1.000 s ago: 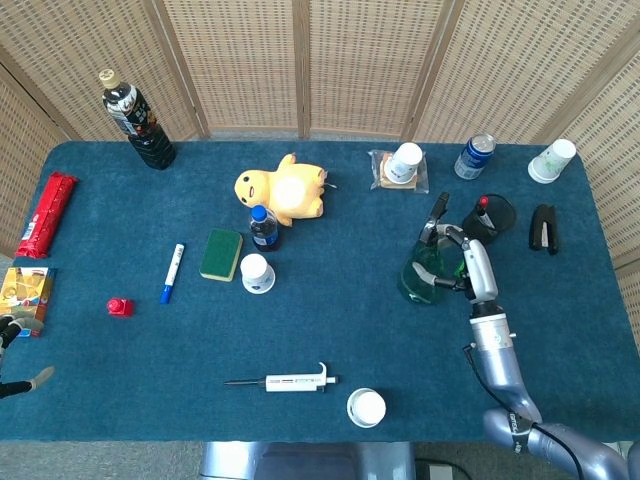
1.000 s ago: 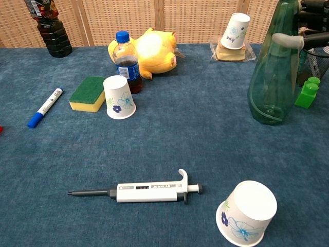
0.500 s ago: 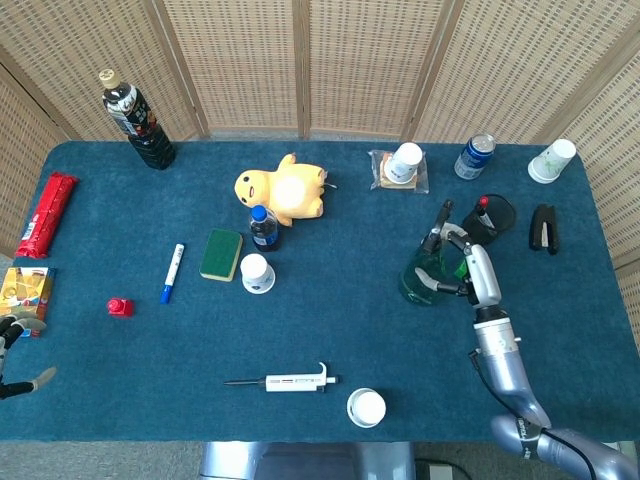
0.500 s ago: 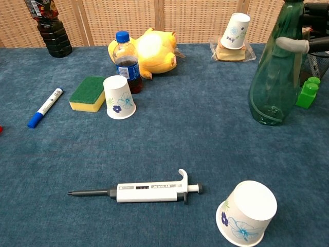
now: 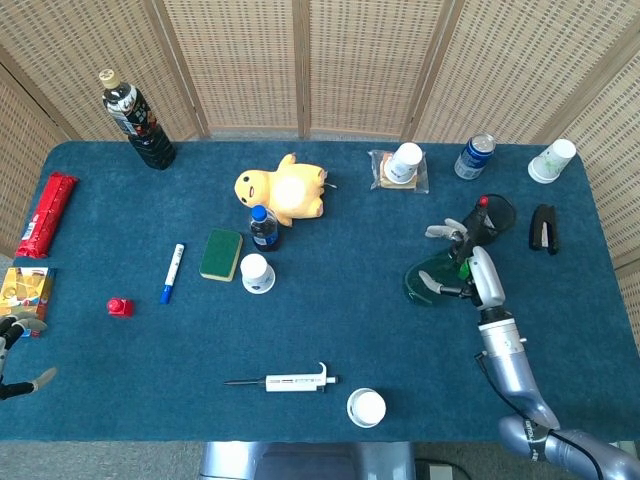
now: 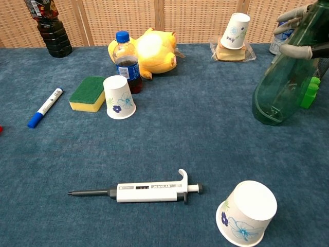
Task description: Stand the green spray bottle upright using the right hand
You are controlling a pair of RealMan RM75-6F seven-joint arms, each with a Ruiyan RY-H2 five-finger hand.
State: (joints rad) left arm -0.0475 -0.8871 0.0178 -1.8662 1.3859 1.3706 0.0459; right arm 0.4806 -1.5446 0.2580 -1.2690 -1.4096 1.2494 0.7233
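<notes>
The green spray bottle [image 6: 280, 85] has its base on the blue table [image 6: 195, 134] at the right and leans, its top tipped right into my right hand [image 6: 300, 36]. The fingers stretch out behind its neck and the thumb lies across the front of its neck, but the hand is open and the bottle only leans in it. In the head view the green spray bottle [image 5: 428, 280] sits just left of my right hand [image 5: 466, 258], whose fingers [image 5: 440, 232] reach out leftward. My left hand [image 5: 18, 355] hovers at the table's near left edge, fingers apart, holding nothing.
A green block [image 6: 308, 91] and a black mesh cup [image 5: 495, 212] stand right behind the bottle. A stapler [image 5: 543, 228], a can [image 5: 475, 155] and paper cups [image 5: 404, 160] lie farther back. A pipette [image 6: 149, 192] and an overturned cup [image 6: 245, 212] lie near the front.
The bottle stood nearly straight before; now its top has tipped right toward my right hand. That hand has barely moved, but its fingers have spread. My left hand has barely moved.
</notes>
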